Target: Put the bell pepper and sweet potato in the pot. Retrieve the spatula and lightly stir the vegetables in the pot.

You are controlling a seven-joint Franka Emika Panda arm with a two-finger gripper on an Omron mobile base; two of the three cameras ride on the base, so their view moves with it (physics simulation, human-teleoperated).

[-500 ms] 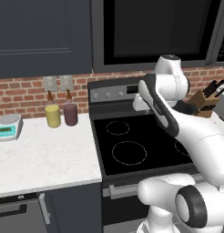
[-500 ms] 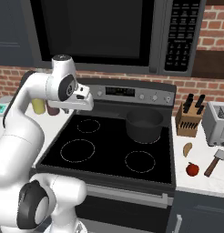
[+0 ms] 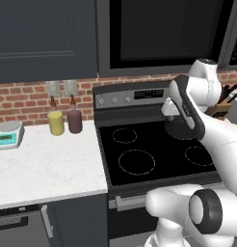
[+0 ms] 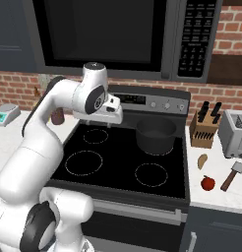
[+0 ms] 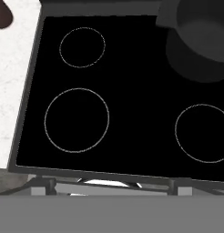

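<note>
Pot in the left base view peeks out dark grey from behind the white arm, on the far right burner of the black stove. The tool is hidden by the forearm here, so I cannot tell whether its fingers are apart or together. Off to its left, on the white table, a yellow canister and a maroon canister stand just beside each other at the brick wall, with a small scale further left

From the right base view the tool hangs over the middle of the stove, its fingertips too small to read. The pot sits to its right on the far right burner, apart from it. Well beyond the pot, on the right-hand table, lie the red bell pepper, the tan sweet potato just behind it, and the spatula beside them, near a knife block and a toaster

Hand view looks down on the stove, with the pot at the upper right corner
</note>
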